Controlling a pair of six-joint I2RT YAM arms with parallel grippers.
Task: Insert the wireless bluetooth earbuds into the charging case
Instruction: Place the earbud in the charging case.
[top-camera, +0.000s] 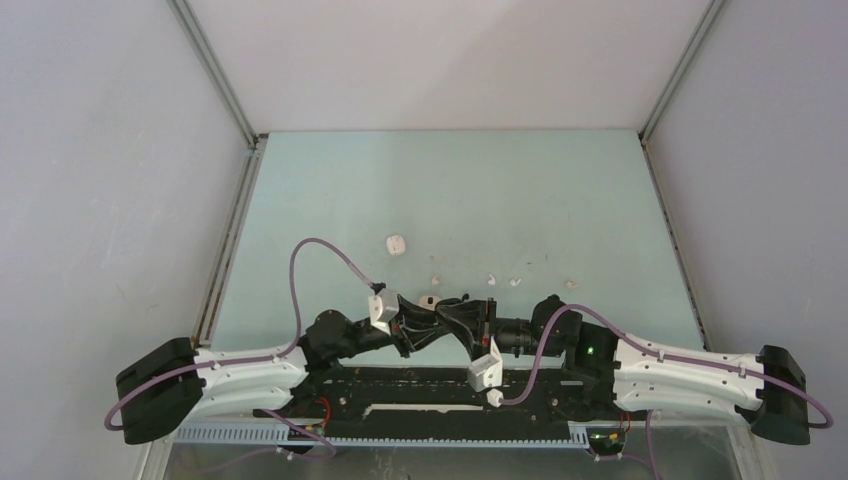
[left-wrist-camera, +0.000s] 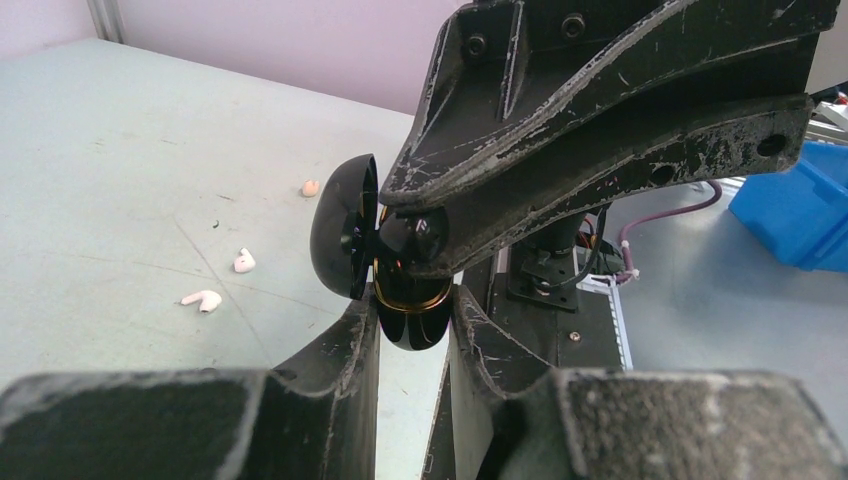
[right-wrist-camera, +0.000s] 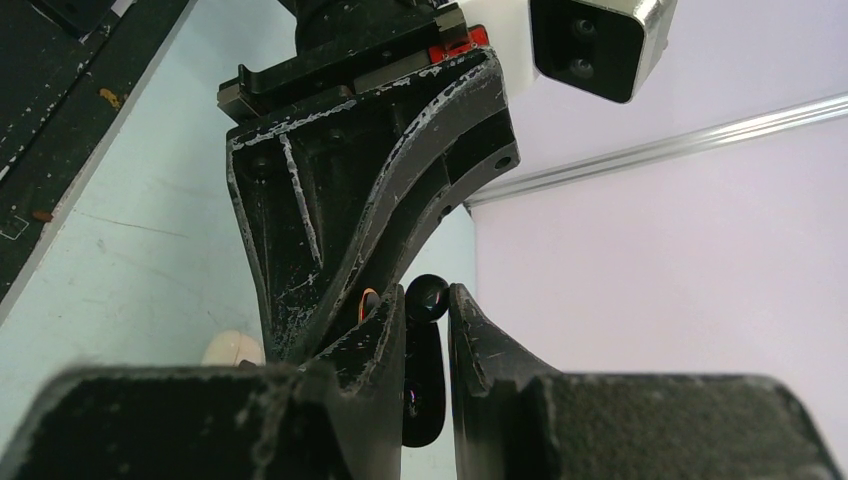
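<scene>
Earbuds (left-wrist-camera: 203, 299) lie loose on table (top-camera: 560, 200), near but apart from the held-up black case (left-wrist-camera: 410, 328), lid (left-wrist-camera: 345, 240) open. L gripper (left-wrist-camera: 412, 305) clamps its base, R gripper (right-wrist-camera: 425, 300) clamps its upper part. Advice: hold base steady, free R w/o snapping lid shut.

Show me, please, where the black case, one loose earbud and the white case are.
black case (left-wrist-camera: 412, 324): left wrist view, on its lower half.
earbud (left-wrist-camera: 205, 299): left wrist view, on the middle of its body.
white case (top-camera: 397, 243): top view, on its upper face.
</scene>
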